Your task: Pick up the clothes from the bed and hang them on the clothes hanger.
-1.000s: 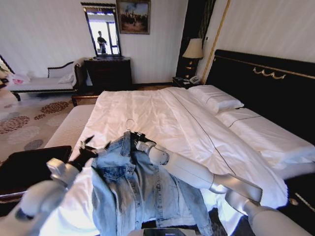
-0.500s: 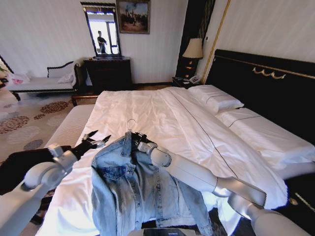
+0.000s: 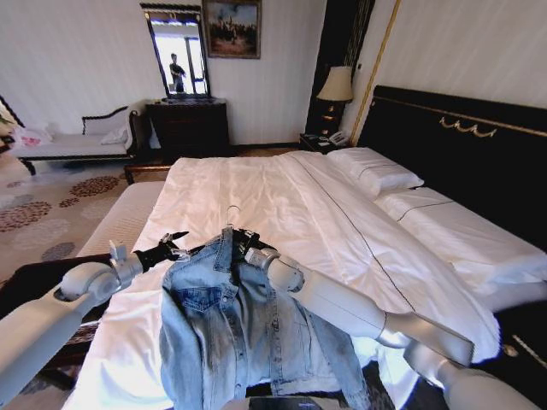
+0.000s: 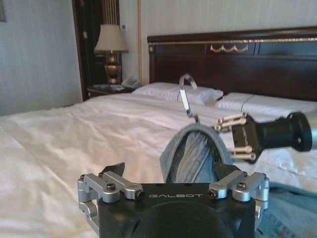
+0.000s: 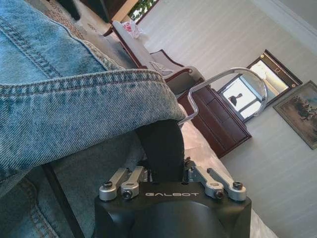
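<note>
Denim jacket [image 3: 244, 329] hangs on the hanger [image 3: 229, 215] above the bed's [image 3: 282, 205] near edge; right gripper [image 3: 242, 245] pinches the hanger's black shoulder beside the collar. Left gripper [image 3: 173, 245] sits at its 9 o'clock, fingers spread, empty. Risk: the left shoulder slips off the hanger if the pinch loosens. Faded blue, creased, sleeves dangling.

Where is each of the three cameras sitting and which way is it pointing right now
Head view: on the head, looking forward and down over the bed; both arms show, left gripper beside the denim jacket.
Left wrist view: on the left wrist, facing the headboard; its own open fingers frame the jacket collar.
Right wrist view: on the right wrist, facing the mirror; right gripper closed on the hanger beside the collar.
Shared: the hanger hook and the jacket show in all three.
</note>
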Available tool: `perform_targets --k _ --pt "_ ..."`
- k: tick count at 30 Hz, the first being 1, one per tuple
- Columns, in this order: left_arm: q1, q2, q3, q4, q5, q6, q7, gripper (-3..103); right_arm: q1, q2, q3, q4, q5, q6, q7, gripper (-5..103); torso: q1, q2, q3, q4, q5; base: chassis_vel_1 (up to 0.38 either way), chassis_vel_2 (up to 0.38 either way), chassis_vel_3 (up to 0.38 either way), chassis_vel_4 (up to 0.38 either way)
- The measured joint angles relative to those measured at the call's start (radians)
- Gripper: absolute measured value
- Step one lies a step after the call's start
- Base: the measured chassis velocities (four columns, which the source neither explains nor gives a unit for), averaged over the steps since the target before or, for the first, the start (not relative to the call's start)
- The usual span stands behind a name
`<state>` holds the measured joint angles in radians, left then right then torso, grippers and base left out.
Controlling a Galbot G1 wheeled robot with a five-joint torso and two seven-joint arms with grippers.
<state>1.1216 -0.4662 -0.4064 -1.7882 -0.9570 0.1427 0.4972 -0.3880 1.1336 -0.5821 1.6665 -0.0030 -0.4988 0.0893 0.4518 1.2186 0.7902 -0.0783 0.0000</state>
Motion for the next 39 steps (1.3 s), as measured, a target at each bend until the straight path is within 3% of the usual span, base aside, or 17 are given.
perform_targets --k 15,21,23,25,26,30,34,39 --pt "-0.017 0.012 0.056 0.012 -0.013 0.012 -0.012 100 0.020 0.013 0.002 0.011 -0.052 0.031 -0.030 30 0.000 0.000 0.000 0.0002 0.0000 0.000 0.000 0.000 0.000" --pt "-0.018 0.013 0.068 0.020 -0.011 0.012 -0.013 82 0.027 0.002 -0.006 0.019 -0.065 0.040 -0.033 30 0.000 0.000 0.000 0.0003 -0.0001 0.000 0.000 0.000 0.000" --pt "-0.017 0.014 0.070 0.020 -0.010 0.010 -0.012 72 0.023 -0.002 -0.008 0.023 -0.069 0.041 -0.033 30 0.000 0.000 0.000 0.0001 0.0000 0.000 0.000 0.000 0.000" --pt "-0.017 0.014 0.071 0.020 -0.009 0.009 -0.012 72 0.022 -0.003 -0.009 0.024 -0.070 0.041 -0.033 30 0.000 0.000 0.000 0.0000 0.0000 0.000 0.000 0.000 0.000" --pt "-0.015 0.011 0.071 0.020 -0.008 0.006 -0.011 60 0.020 -0.004 -0.012 0.026 -0.072 0.041 -0.034 30 0.000 0.000 0.000 0.0001 0.0001 0.000 0.000 0.000 0.000" --pt "-0.004 -0.007 0.070 0.009 -0.001 0.004 -0.016 49 0.019 -0.005 -0.019 0.026 -0.074 0.043 -0.034 30 0.000 0.000 0.000 0.0004 0.0000 0.000 0.000 0.000 0.000" --pt "0.007 -0.027 0.074 -0.009 0.013 0.002 -0.020 30 0.019 -0.001 -0.019 0.026 -0.079 0.043 -0.033 30 0.000 0.000 0.000 0.0002 0.0000 0.000 0.000 0.000 0.000" --pt "0.012 -0.027 0.075 -0.017 0.016 -0.003 -0.020 24 0.018 0.001 -0.022 0.029 -0.083 0.043 -0.030 30 0.000 0.000 0.000 0.0003 0.0000 0.000 0.000 0.000 0.000"
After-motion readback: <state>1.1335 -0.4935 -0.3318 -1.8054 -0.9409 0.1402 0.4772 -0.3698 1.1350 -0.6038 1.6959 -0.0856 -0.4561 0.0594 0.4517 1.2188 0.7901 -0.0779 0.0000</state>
